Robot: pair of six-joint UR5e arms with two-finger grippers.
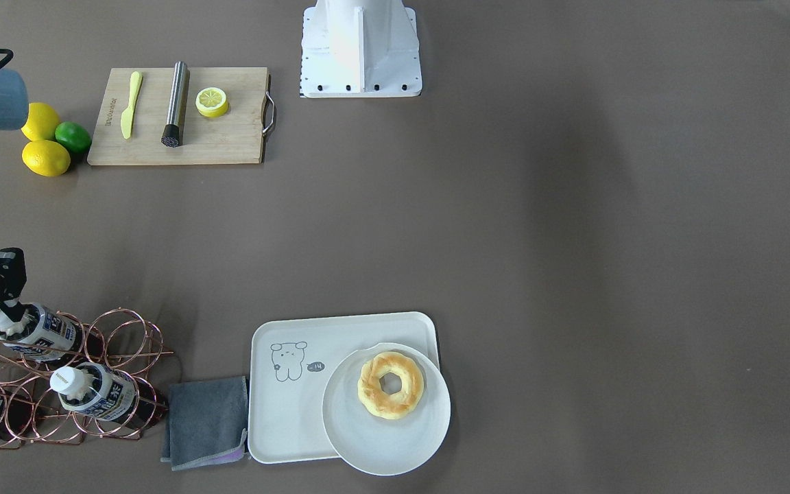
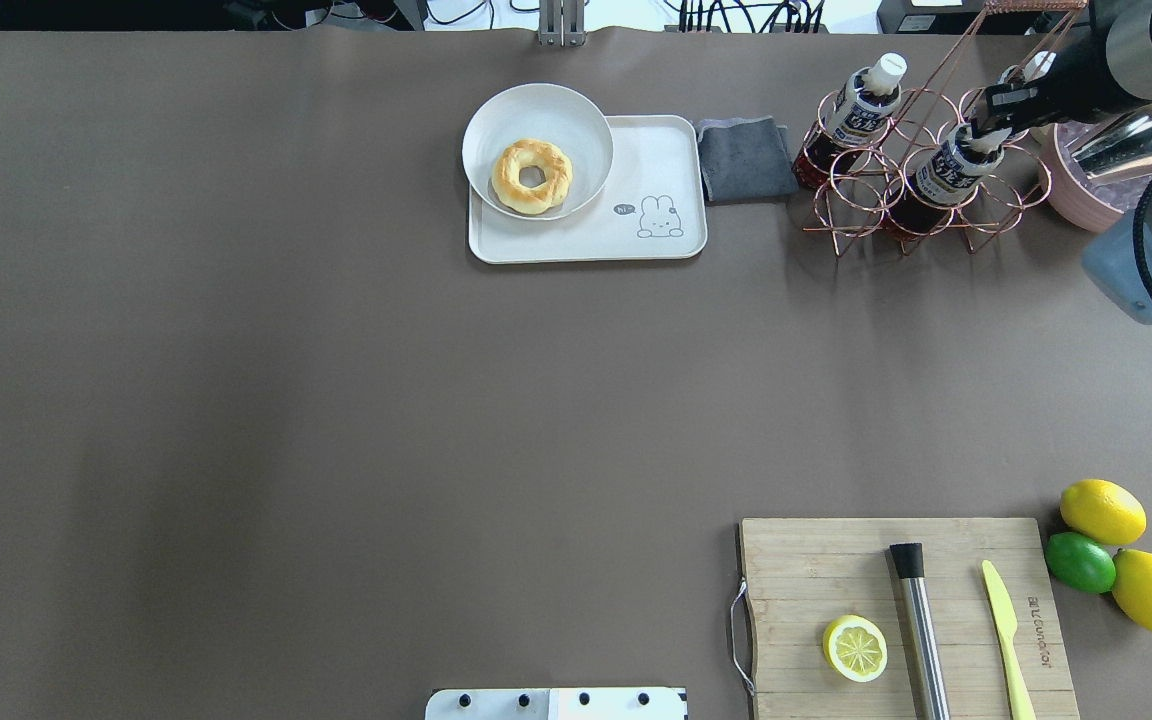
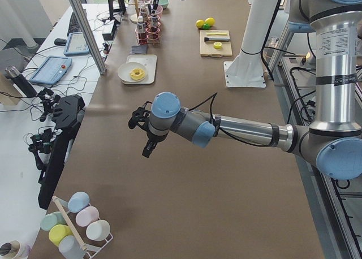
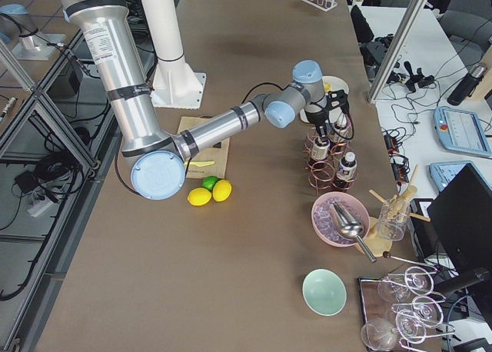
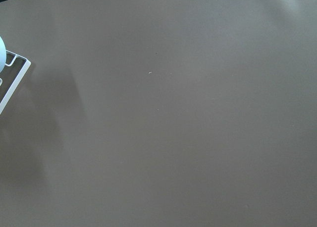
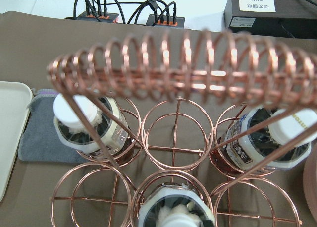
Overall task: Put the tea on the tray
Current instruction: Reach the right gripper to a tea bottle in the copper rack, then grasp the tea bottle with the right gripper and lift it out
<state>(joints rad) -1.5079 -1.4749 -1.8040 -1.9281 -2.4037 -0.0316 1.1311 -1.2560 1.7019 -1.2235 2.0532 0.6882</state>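
Observation:
Three alike tea bottles stand upright in a copper wire rack (image 1: 127, 336). My right gripper (image 1: 1, 312) is at the white cap of one tea bottle (image 1: 42, 333), which also shows in the overhead view (image 2: 946, 170) and at the bottom of the right wrist view (image 6: 171, 212). Its jaws stand at the cap, but I cannot tell if they press on it. The cream tray (image 1: 285, 418) with the bear drawing lies beside the rack, also seen overhead (image 2: 671, 160). My left gripper (image 3: 147, 146) hovers over bare table far away; it is open.
A round white plate (image 1: 395, 446) with a donut (image 1: 390, 384) overlaps the tray's end. A grey cloth (image 1: 206, 422) lies between tray and rack. A wooden board (image 1: 230, 130) holds a knife, a metal tool and a lemon half, with lemons and a lime beside. A pink bowl (image 2: 1066, 190) stands behind the rack.

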